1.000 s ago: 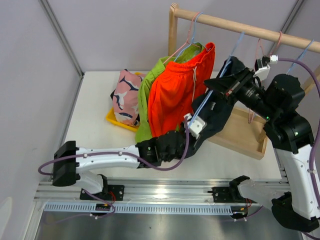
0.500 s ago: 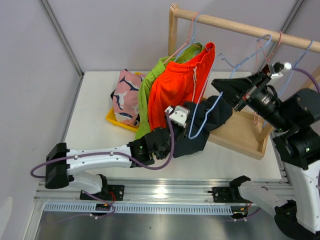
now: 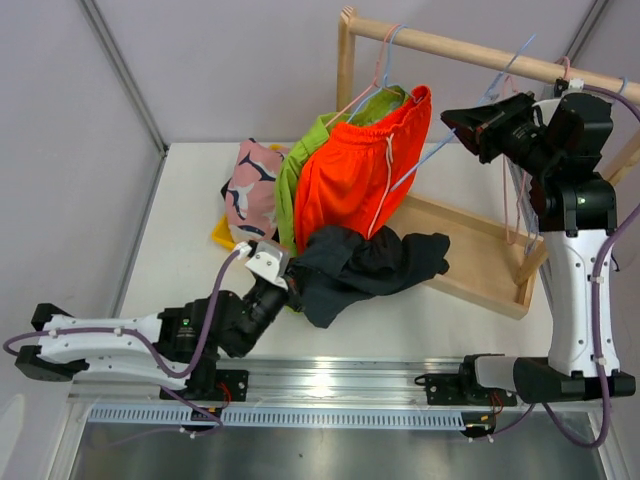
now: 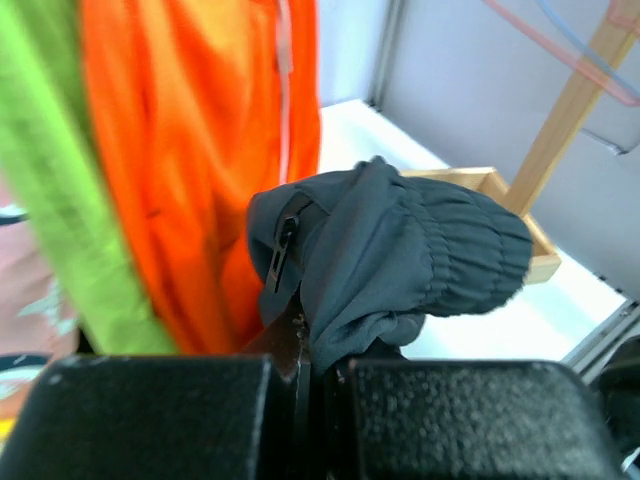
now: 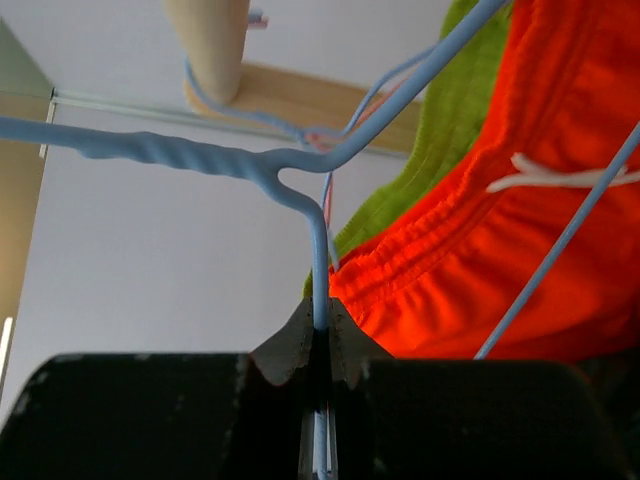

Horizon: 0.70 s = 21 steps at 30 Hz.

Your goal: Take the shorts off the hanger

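Note:
A pair of dark shorts (image 3: 365, 265) hangs crumpled above the white table, off its hanger. My left gripper (image 3: 288, 284) is shut on one edge of it; the left wrist view shows the fabric (image 4: 400, 250) pinched in the gripper (image 4: 320, 345). My right gripper (image 3: 462, 118) is high by the wooden rail (image 3: 450, 45), shut on a bare light blue hanger (image 3: 425, 160), whose wire (image 5: 318, 250) sits in the gripper (image 5: 320, 335). Orange shorts (image 3: 355, 180) and lime green shorts (image 3: 298, 175) hang on the rail. Pink patterned shorts (image 3: 250, 190) lie at the left.
A yellow tray (image 3: 225, 238) lies under the pink shorts. The rack's wooden base (image 3: 480, 262) and upright post (image 3: 346, 60) stand at the back right. Empty wire hangers (image 3: 515, 200) hang beside the right arm. The enclosure walls are close on both sides.
My left arm drew back toward the near left, pulling the dark shorts off the blue hanger. My right arm moved the bare hanger toward the rail.

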Each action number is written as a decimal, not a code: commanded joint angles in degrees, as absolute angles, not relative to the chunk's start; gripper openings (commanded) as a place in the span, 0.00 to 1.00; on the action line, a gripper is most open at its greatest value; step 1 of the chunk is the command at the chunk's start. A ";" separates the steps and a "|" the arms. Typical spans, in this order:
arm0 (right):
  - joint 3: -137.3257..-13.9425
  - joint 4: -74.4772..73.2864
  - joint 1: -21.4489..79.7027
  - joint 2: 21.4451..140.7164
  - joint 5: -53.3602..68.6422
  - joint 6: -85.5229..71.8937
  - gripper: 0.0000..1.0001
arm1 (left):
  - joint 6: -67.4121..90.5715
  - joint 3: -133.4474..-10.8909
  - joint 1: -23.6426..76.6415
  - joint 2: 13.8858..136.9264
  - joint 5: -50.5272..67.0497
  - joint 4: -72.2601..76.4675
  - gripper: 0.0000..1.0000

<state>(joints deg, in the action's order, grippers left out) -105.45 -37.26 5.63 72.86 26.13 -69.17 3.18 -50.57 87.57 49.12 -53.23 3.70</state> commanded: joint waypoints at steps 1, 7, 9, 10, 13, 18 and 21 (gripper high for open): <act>-107.14 -32.61 1.51 73.73 30.14 -64.96 0.00 | 4.48 -53.52 88.77 45.63 -58.18 -3.33 0.00; -106.44 -29.71 -1.40 77.60 32.43 -63.46 0.00 | 3.96 -53.96 88.86 41.32 -60.99 -8.34 0.00; -104.08 -28.83 -1.49 77.35 32.70 -63.81 0.00 | 3.34 -55.36 88.86 40.78 -62.91 -10.98 0.00; -102.84 -28.39 -1.49 77.08 32.96 -63.90 0.00 | 2.99 -56.94 88.86 40.61 -63.89 -12.03 0.00; -97.48 -27.07 -1.49 74.80 33.40 -64.16 0.00 | 0.71 -62.47 88.86 39.99 -68.36 -17.82 0.00; -92.65 -28.91 -1.67 70.50 31.47 -62.32 0.00 | -9.47 -70.74 88.86 38.32 -74.08 -18.46 0.00; -93.16 -32.86 -1.58 69.09 29.54 -57.50 0.06 | -24.82 -71.72 88.86 37.18 -76.99 -2.72 0.00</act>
